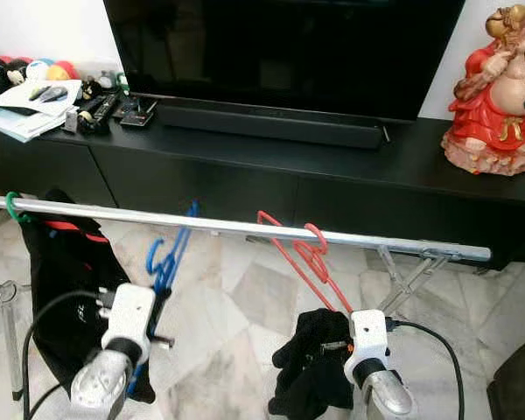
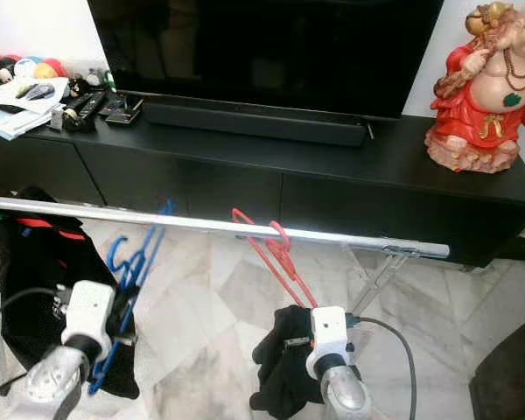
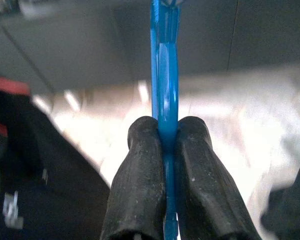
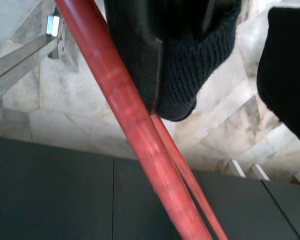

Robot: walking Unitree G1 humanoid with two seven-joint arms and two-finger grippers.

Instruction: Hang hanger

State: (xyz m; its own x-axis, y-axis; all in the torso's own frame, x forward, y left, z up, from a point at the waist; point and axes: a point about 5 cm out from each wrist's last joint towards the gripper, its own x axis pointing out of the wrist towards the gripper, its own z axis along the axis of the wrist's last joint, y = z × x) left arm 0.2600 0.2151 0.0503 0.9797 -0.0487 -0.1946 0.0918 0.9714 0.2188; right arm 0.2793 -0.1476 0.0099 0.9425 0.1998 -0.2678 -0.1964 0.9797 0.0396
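A black glossy TV cabinet [image 1: 245, 166] is spanning the upper frame while, across the middle, a silver metal rail [image 1: 245, 227] is carrying the red hanger [image 1: 311, 254], its hook over the bar. At lower left, the left gripper [image 3: 165, 150] is pinching a thin blue plastic hanger [image 1: 166, 262] just below the rail; lifting its hook over the bar looks next. The right gripper [image 1: 332, 346], lower centre, sits against black knit cloth [image 1: 311, 363]; its fingers' state cannot be told.
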